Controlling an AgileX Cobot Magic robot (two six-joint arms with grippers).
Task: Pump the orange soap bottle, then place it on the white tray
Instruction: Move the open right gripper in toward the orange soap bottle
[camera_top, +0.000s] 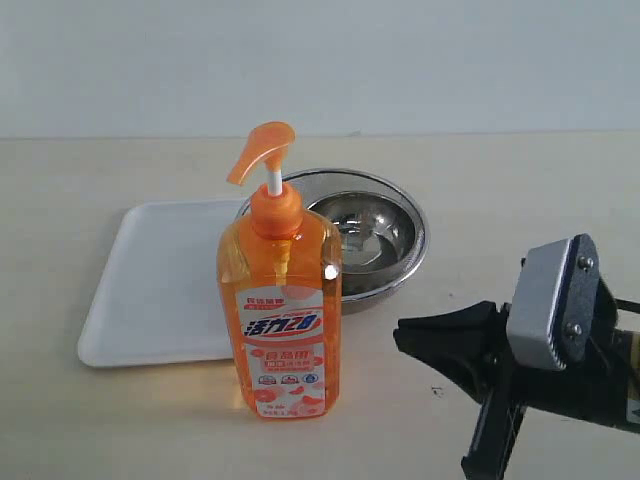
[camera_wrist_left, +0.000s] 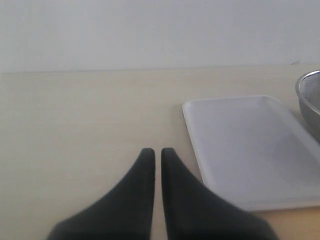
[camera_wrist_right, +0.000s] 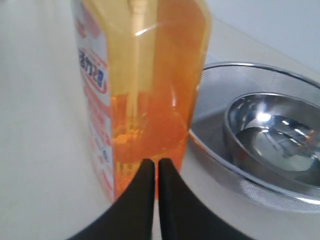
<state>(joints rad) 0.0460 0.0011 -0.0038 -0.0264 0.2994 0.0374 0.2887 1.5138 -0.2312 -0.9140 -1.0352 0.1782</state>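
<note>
Jaws on the right gripper (camera_top: 400, 335) are pressed together and hold nothing; its tips point at the lower side of the bottle (camera_top: 283, 300), near it but apart. The bottle stands upright on the table (camera_top: 100, 420), pump head raised, just in front of the tray's (camera_top: 150, 290) near edge and not on it. A strainer (camera_top: 400, 225) with a steel bowl in it sits behind, beside the tray. The left gripper (camera_wrist_left: 156, 151) is closed too, empty, over bare table beside the tray.
</note>
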